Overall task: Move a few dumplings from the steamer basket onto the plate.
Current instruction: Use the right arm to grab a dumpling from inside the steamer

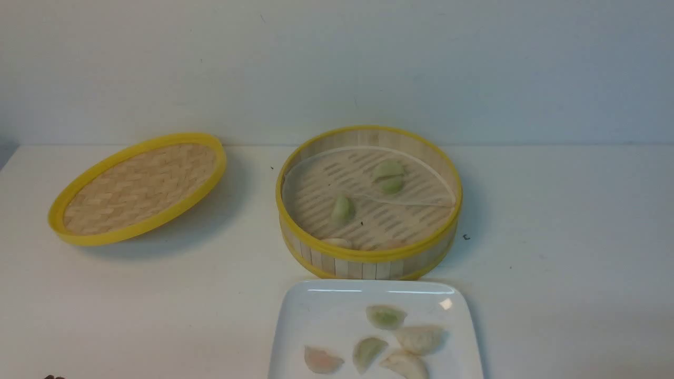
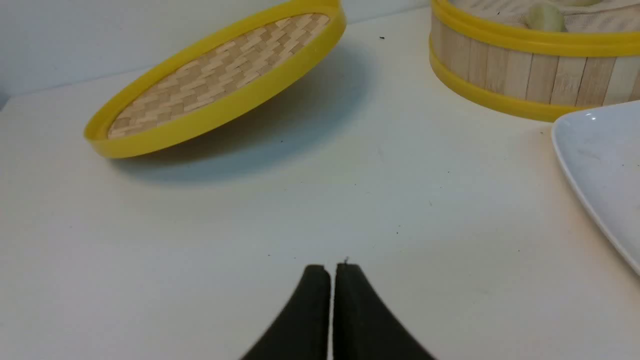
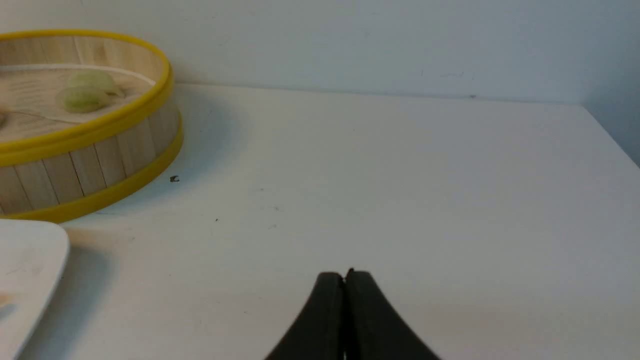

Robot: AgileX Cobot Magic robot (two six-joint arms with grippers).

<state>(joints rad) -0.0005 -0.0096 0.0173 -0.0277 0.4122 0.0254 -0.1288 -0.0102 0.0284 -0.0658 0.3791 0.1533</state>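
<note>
1. The plate point(image 1: 326, 326) sits just in front of the steamer basket point(image 1: 368, 256) and holds five dumplings point(image 1: 387, 317).
2. At least three green ones remain in the basket, with a pale one by its near wall.
3. The left gripper point(image 2: 332, 272) is pressed together and empty, over the bare table point(image 2: 200, 240) near the lid point(image 2: 220, 75).
4. The right gripper point(image 3: 345, 280) is pressed together and empty, apart from the basket.
5. Judgement: "a few" appears met, and little or nothing remains.

The basket point(image 1: 368, 267), round bamboo with yellow rims, stands upright mid-table point(image 1: 553, 273), toward the back edge. Several dumplings point(image 1: 343, 209) lie inside, mostly green, two touching. The white square plate point(image 1: 321, 321) sits just before it at the front edge, holding five more: green, whitish, pink.
</note>
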